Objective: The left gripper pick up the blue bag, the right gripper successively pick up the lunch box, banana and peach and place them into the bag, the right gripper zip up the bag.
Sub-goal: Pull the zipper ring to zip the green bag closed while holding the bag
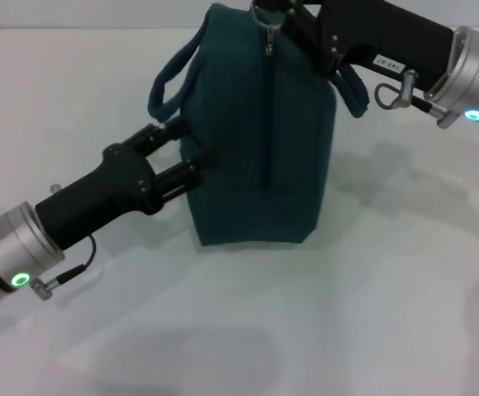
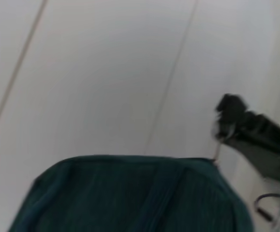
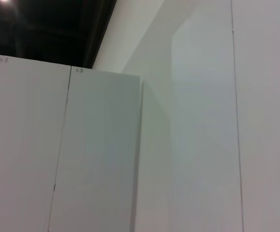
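- One blue bag (image 1: 260, 140) stood upright on the white worktop (image 1: 372, 313), and its zip looked closed all the way down the side facing the head camera.
- Two handles showed on the bag, one on each side of its top.
- One silver zip pull (image 1: 270, 40) hung at the top of the bag.
- The left hand (image 1: 192, 153) was at the bag's side, with its two black fingers spread apart and their tips touching the fabric, just under the near handle (image 1: 173, 70).
- The right hand (image 1: 293, 16) was at the very top of the bag, right beside the zip pull. Its fingers were closed.
- From the left wrist, the bag's top edge (image 2: 130, 193) showed, with the right hand (image 2: 229, 113) just past it.
- The right wrist saw white wall panels (image 3: 96, 154) and a dark ceiling.
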Controlling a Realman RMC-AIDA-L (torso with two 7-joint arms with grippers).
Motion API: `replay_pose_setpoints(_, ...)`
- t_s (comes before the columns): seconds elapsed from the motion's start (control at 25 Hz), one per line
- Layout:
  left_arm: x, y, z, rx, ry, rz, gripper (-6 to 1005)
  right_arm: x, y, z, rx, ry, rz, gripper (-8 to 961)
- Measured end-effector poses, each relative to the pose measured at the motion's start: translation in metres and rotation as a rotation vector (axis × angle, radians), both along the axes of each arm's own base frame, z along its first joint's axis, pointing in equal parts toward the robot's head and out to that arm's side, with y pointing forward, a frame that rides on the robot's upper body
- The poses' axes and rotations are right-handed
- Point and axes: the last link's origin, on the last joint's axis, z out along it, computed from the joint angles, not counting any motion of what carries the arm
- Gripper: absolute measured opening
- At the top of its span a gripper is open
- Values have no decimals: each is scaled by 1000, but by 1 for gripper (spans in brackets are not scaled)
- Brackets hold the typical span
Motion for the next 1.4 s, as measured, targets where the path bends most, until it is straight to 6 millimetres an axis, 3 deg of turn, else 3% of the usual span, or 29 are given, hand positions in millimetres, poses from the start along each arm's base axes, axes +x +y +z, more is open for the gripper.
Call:
replay_pose_setpoints(0.2, -5, 1, 2, 44, -6, 36, 771, 0, 2, 0, 7, -8, -8, 17)
replay_pose_setpoints(0.64, 4, 8, -2, 34, -18, 19, 769, -5, 6, -4, 14, -34, -2, 17)
replay_pose_setpoints(1.4, 4, 1, -2, 10, -27, 2, 764, -5, 8, -5, 17, -41, -10, 18)
